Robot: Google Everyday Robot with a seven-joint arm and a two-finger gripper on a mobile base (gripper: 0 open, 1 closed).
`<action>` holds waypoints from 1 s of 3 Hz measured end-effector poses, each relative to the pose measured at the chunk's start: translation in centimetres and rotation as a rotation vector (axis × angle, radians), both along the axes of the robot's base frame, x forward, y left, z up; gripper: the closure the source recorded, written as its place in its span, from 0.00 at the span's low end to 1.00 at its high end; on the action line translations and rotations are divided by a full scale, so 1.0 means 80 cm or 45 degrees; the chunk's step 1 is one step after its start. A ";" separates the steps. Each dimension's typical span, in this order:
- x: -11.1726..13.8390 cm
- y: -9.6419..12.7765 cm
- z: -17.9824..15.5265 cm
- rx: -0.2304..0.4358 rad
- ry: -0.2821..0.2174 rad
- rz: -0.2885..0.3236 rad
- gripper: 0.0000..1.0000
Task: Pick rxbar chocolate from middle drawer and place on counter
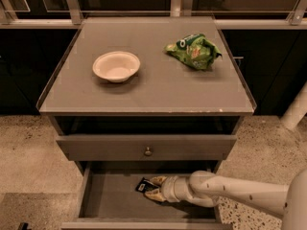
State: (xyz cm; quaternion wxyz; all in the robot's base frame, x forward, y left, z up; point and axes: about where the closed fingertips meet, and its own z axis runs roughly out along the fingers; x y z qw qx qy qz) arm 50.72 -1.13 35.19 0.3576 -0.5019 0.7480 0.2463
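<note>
Hand: open, low in the middle drawer, tips flanking the chocolate bar on the drawer floor. Likely risks: thin wrapper slips out on closing; lifted arm knocks the drawer front above before reaching the counter.
</note>
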 end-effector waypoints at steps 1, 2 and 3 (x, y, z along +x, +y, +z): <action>0.000 0.000 0.000 0.000 0.000 0.000 0.89; 0.000 0.000 0.000 0.000 0.000 0.000 1.00; -0.017 -0.002 0.010 0.029 0.009 -0.010 1.00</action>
